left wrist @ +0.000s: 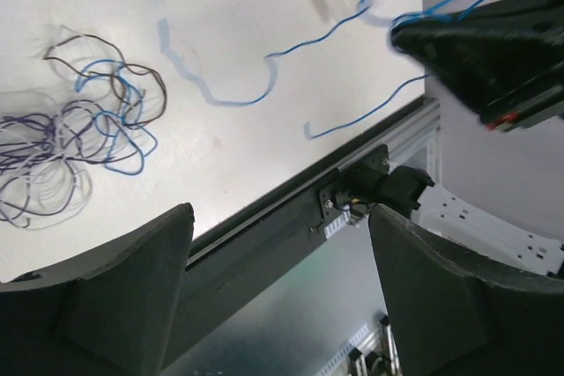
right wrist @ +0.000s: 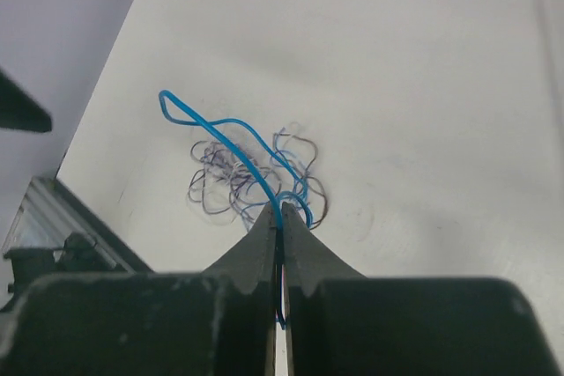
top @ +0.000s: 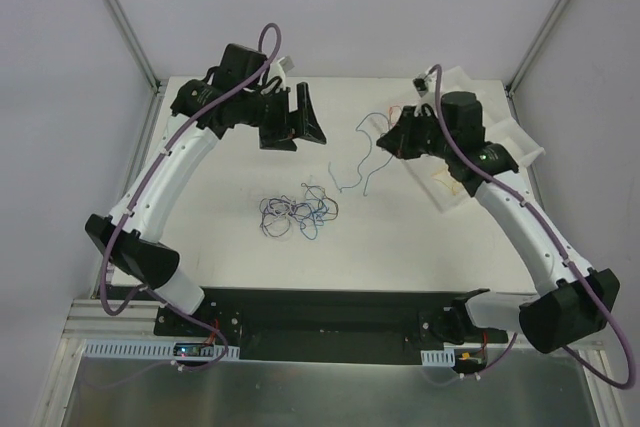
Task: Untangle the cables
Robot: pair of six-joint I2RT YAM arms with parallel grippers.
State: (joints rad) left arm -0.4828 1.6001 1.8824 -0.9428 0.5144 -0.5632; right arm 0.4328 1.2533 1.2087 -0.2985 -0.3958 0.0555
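Note:
A tangle of thin blue, purple and dark cables point(top: 298, 212) lies on the white table point(top: 240, 167) in the middle. My right gripper point(top: 384, 139) is shut on one blue cable point(top: 346, 188), which hangs from it in loose curves beside the tangle. The right wrist view shows this blue cable point(right wrist: 225, 129) pinched between the closed fingertips of the right gripper point(right wrist: 280, 210), above the tangle point(right wrist: 256, 182). My left gripper point(top: 293, 132) hovers open and empty at the back left. In the left wrist view the left gripper point(left wrist: 282, 213) stands wide apart, with the tangle point(left wrist: 88, 129) and blue cable point(left wrist: 238, 99) beyond.
A clear tray point(top: 500, 137) sits at the table's right, with orange-yellow wire point(top: 445, 182) in it. The black mounting rail point(top: 330, 312) runs along the near edge. Grey walls and metal posts close in the back and sides.

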